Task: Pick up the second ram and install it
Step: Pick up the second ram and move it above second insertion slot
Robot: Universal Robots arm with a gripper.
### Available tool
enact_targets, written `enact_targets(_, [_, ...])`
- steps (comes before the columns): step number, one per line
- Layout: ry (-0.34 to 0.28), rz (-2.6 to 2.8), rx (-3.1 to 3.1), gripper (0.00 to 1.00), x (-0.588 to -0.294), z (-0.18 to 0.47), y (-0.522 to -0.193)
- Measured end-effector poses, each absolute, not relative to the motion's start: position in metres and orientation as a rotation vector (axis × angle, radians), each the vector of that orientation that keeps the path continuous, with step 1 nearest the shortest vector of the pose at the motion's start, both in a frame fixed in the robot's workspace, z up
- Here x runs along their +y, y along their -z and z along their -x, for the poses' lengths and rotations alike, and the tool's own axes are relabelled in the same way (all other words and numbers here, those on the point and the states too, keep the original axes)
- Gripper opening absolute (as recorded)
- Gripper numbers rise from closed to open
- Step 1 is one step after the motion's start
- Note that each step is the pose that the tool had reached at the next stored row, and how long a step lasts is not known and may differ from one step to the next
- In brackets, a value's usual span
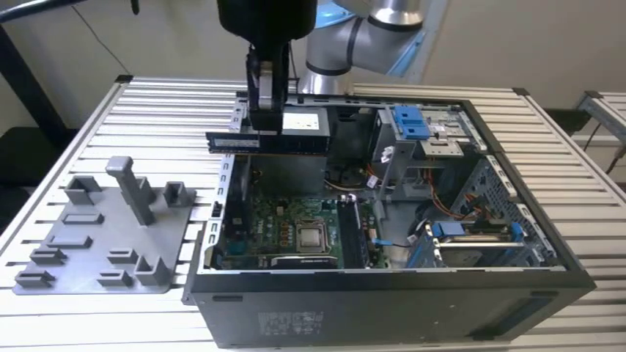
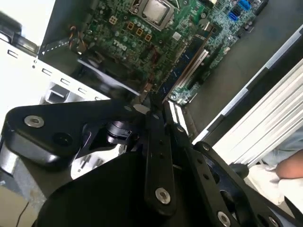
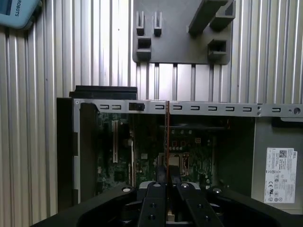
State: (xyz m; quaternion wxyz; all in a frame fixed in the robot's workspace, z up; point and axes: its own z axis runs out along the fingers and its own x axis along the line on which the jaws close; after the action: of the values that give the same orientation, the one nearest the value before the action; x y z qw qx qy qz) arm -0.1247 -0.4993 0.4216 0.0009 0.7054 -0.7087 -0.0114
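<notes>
Dark second ram (image 1: pixel 230 141), clamped in the fingers (image 1: pixel 262 103), hangs over open case (image 1: pixel 391 308) (fixture (image 1: pixel 98 242) alongside).

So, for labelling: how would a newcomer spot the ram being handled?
Find the open computer case in the exterior view. Over it the gripper clamps the second ram: a thin dark strip held aloft, unlike the grey fixture nearby.

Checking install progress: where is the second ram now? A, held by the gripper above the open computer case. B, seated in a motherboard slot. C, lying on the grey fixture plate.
A: in the exterior view the gripper is shut on the second ram, which hangs level above the open computer case.
</notes>
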Motion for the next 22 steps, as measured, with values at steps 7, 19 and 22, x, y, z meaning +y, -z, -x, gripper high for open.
enact_targets(7, [0.036,-2.215,-2.225,0.14,-0.499,0.11,-0.422])
enact_targets(19, [0.038,-2.214,-2.224,0.14,-0.499,0.082,-0.422])
enact_targets(22, [0.038,-2.214,-2.224,0.14,-0.499,0.074,-0.422])
